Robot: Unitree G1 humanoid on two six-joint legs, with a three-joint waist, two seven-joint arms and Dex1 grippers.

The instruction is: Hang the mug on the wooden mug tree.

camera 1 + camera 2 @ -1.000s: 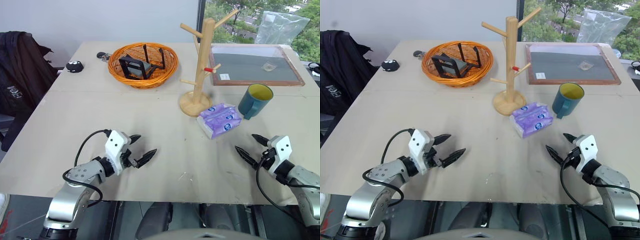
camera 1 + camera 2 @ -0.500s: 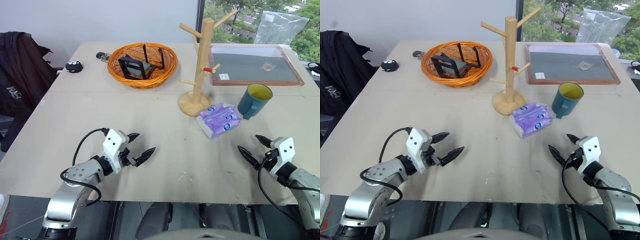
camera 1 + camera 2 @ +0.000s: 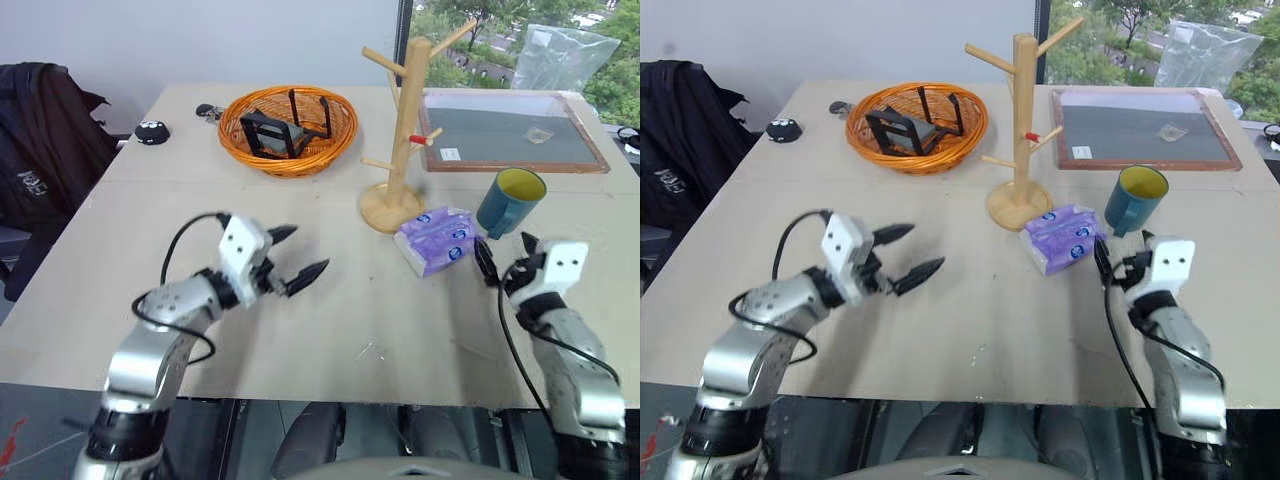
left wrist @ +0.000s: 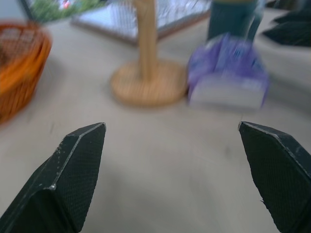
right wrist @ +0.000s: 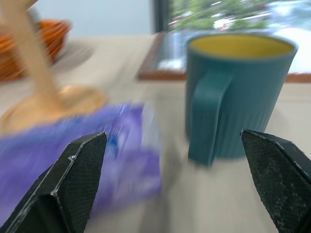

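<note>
The mug [image 3: 510, 201] stands upright on the counter [image 3: 330, 320] at the right of the frame, well apart from the wooden mug tree [image 3: 404, 140] at upper centre, so nothing hangs on the pegs yet. A purple tissue pack [image 3: 439, 239] lies between the tree's base and the mug, just beside both.

The right gripper [image 3: 501, 262] sits low at the right, directly in front of the mug, its fingers spread wide and holding nothing. In the right wrist view the mug's loop handle [image 5: 208, 116] faces the camera between those spread fingers, which suggests the gripper is lined up to take the mug by the handle side or the body; the grasp itself is not yet made.

The left gripper [image 3: 298, 255] hangs above the counter at centre left, fingers also apart and empty, pointing toward the tree's base. It looks placed to stay out of the way or to steady the tree, though which cannot be told.

An orange basket [image 3: 287, 128] rests at the upper centre left, clear of the work.
</note>
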